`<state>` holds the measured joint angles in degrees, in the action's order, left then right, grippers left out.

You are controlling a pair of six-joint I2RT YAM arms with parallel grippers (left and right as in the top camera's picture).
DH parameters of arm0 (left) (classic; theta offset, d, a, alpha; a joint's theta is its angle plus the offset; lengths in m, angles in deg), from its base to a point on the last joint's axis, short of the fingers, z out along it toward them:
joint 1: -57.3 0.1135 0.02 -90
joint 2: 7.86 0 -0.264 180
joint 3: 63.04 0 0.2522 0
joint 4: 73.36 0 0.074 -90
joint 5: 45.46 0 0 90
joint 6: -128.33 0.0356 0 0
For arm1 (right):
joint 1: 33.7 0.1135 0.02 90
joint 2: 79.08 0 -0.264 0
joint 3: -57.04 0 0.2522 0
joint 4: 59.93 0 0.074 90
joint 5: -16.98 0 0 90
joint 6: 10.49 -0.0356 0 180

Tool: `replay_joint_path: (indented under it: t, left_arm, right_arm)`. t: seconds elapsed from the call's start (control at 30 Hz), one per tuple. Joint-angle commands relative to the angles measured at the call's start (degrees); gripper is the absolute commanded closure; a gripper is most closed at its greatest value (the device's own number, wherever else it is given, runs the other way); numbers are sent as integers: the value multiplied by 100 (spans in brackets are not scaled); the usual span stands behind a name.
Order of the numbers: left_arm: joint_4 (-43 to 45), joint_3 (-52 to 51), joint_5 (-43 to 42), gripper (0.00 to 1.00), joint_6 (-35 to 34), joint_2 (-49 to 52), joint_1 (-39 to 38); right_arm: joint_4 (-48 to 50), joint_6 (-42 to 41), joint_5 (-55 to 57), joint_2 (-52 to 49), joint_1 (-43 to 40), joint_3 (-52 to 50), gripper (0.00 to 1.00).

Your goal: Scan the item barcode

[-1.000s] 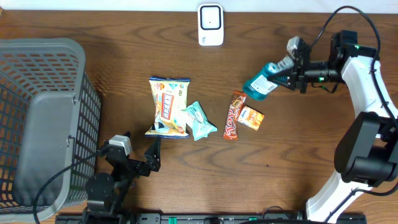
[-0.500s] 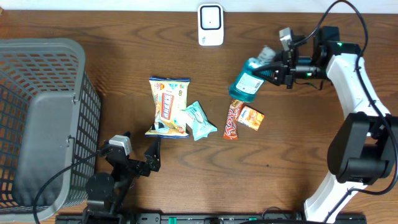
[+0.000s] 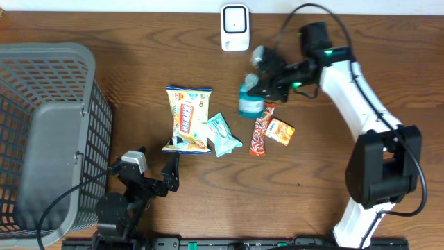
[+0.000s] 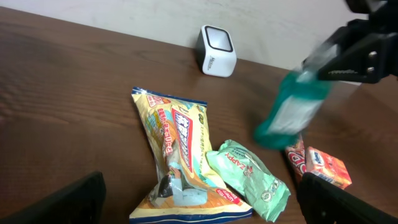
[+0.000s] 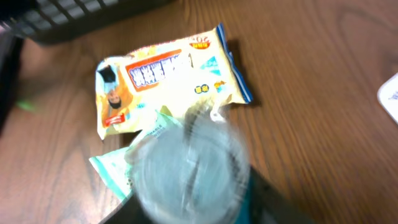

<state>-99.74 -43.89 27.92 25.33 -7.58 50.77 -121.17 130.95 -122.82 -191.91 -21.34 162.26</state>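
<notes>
Right gripper (image 3: 272, 75) is clamped on the clear-capped top of the teal plastic mouthwash bottle (image 3: 248, 99) and carries it near the small white box-shaped barcode scanner (image 3: 235, 28). Gripping at the cap end looks deliberate, since it leaves the bottle's body free to face the scanner window.

Left gripper (image 3: 158, 161) sits spread wide at the table's front edge with nothing in it, well clear of the action.

The yellow foil snack bag (image 3: 187, 118), mint-green packet (image 3: 223, 134), red candy bar wrapper (image 3: 261, 128) and small orange carton (image 3: 280, 131) lie in a loose row, probably awaiting their turn. The grey mesh basket (image 3: 21, 90) stands at the left.

Overhead gives the layout. Only the left wrist view shows the bottle tilted and off the table, with a pale label panel toward the front. The right wrist view looks straight down the bottle and is all blur, so no barcode is readable.
</notes>
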Motion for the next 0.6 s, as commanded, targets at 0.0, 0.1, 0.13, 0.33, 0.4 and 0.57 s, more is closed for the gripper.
replay_joint_path:
  t: [0.0,0.1,0.13,0.33,0.4,0.57]
  left_arm:
    - [-149,-85,-92,2,116,-4,20]
    - [-149,-85,-92,2,116,-4,20]
    - [-149,-85,-92,2,116,-4,20]
    - [-149,-85,-92,2,116,-4,20]
    - [-149,-85,-92,2,116,-4,20]
    - [-149,-85,-92,2,116,-4,20]
  right_arm:
    - [17,-319,909,96,345,157,94]
    - [33,-319,1266,94,584,153,95]
    - [42,-321,1340,94,647,153,94]
    - [103,-413,1392,94,767,153,86]
    - [133,-592,1390,94,765,153,82]
    - [240,-686,1342,94,785,153,60]
